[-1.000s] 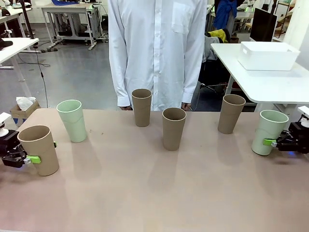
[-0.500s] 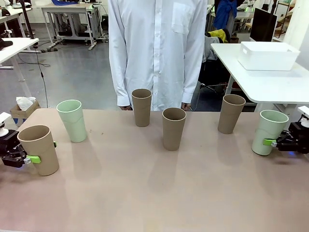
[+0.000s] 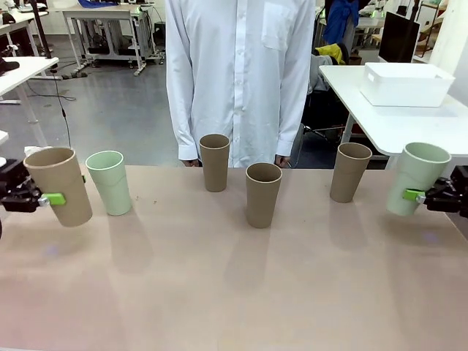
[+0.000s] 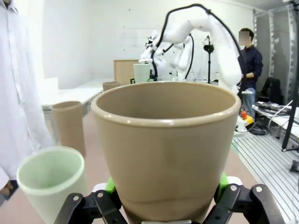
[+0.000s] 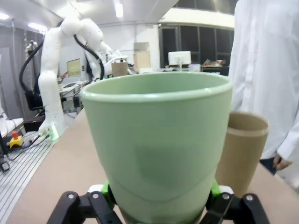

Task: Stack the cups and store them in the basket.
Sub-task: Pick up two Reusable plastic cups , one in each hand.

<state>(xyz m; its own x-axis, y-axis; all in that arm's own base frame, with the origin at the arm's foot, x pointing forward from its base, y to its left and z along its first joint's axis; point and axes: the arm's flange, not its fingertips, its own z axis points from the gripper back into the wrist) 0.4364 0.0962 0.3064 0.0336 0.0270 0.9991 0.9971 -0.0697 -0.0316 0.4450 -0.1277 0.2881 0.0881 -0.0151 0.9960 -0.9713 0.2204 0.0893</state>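
My left gripper [image 3: 64, 191] is shut on a brown cup [image 3: 58, 186] and holds it tilted, off the table at the far left. At the far right my right gripper [image 3: 411, 193] is shut on a mint cup [image 3: 418, 178], also held clear of the table. Another mint cup [image 3: 110, 183] and three brown cups [image 3: 214, 162] [image 3: 263, 194] [image 3: 349, 172] stand upright on the table. The white basket [image 3: 406, 85] sits on a separate table at the back right. The left wrist view has the held brown cup [image 4: 166, 149] between the gripper [image 4: 166, 207] fingers. The right wrist view has the mint cup [image 5: 156, 144] in its gripper [image 5: 159, 205].
A person in a white shirt [image 3: 238, 73] stands at the far edge of the table [image 3: 234, 292], hands low by the brown cup at the back. The near half of the table is open surface. Other tables and equipment stand behind.
Both grippers have risen with their cups: the brown cup on the left and the mint cup on the right have left the table. The other cups have not moved.
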